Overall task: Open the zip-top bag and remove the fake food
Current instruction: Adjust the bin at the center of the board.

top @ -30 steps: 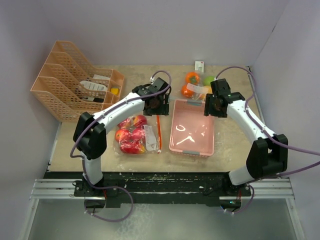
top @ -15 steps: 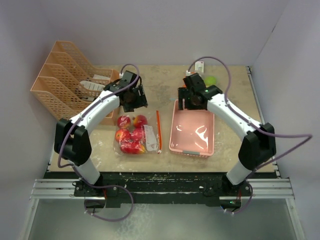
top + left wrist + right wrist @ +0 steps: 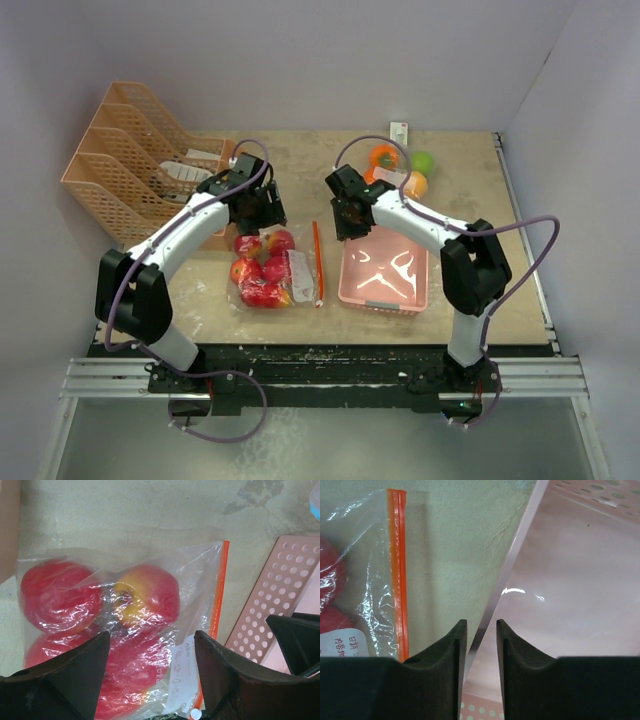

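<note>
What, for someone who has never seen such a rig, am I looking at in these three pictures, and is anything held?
Two white robot arms are bolted at the table's near edge. One picture looks down on both; the other two come from a camera on each wrist, dark fingers at the bottom. On the table lie a clear zip-top bag of red plastic apples, a pink plastic basket, an orange plastic file rack, plus a second clear bag of plastic oranges and a green apple. The left gripper hangs wide open over the first bag; the right gripper, jaws narrowly apart, over the basket's rim. Neither holds anything.
</note>
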{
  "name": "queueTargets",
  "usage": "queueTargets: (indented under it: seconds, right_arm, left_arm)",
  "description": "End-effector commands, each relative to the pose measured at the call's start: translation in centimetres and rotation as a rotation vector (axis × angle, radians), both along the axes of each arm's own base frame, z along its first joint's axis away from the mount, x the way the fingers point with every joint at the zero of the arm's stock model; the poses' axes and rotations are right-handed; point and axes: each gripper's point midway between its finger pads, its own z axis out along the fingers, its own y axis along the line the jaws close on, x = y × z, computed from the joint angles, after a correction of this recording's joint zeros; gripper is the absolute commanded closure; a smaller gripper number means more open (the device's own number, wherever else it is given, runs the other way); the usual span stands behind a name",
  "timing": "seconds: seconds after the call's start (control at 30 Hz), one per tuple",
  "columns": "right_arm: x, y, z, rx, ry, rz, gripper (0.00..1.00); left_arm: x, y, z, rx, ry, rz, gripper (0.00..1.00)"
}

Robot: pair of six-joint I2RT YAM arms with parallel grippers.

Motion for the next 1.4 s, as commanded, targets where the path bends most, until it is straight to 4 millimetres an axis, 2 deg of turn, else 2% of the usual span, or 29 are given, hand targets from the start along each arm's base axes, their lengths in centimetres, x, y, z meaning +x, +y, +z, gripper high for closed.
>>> queueTargets:
  seconds: [0.0, 0.2, 0.43, 0.63, 0.8, 0.97, 1.1, 1.27, 1.37]
  right_arm:
    - [-0.1, -0.7, 1.6, 0.008, -0.034, -0.031, 0.74]
    - [-1.0, -4.2, 1.0, -0.075, -0.028, -0.076, 1.00]
    - [-0.6, -11.2, 0.8, -0.096, -0.022, -0.217, 1.00]
    - [0.8, -16.1, 2.0, -0.192, -0.084, -0.270, 1.00]
    - [2.7, -18.7, 2.3, -0.265, -0.110, -0.270, 1.00]
    - [5.6, -21.7, 2.8, -0.341, -0.164, -0.261, 1.00]
    - [8.0, -24.3, 2.3, -0.342, -0.163, -0.284, 1.00]
    - [10.2, -25.1, 1.5, -0.355, -0.172, -0.254, 1.00]
    - [10.6, -25.6, 2.1, -0.380, -0.195, -0.271, 1.00]
  left_arm:
    - [0.2, -0.1, 1.3, -0.043, -0.045, 0.017, 0.28]
    - [0.2, -0.5, 0.9, -0.055, -0.035, 0.002, 0.28]
    - [0.2, -0.3, 0.5, -0.042, -0.030, -0.004, 0.28]
    - [0.6, -0.7, 0.3, -0.041, -0.026, -0.021, 0.28]
    - [1.1, -1.0, 0.4, -0.045, -0.033, -0.038, 0.28]
    - [0.9, -0.8, 0.5, -0.035, -0.032, -0.049, 0.28]
    - [0.6, -0.6, 0.6, -0.024, -0.030, -0.055, 0.28]
    - [0.2, -0.1, 1.0, -0.007, -0.035, -0.061, 0.28]
    - [0.1, 0.0, 1.3, -0.005, -0.043, -0.062, 0.28]
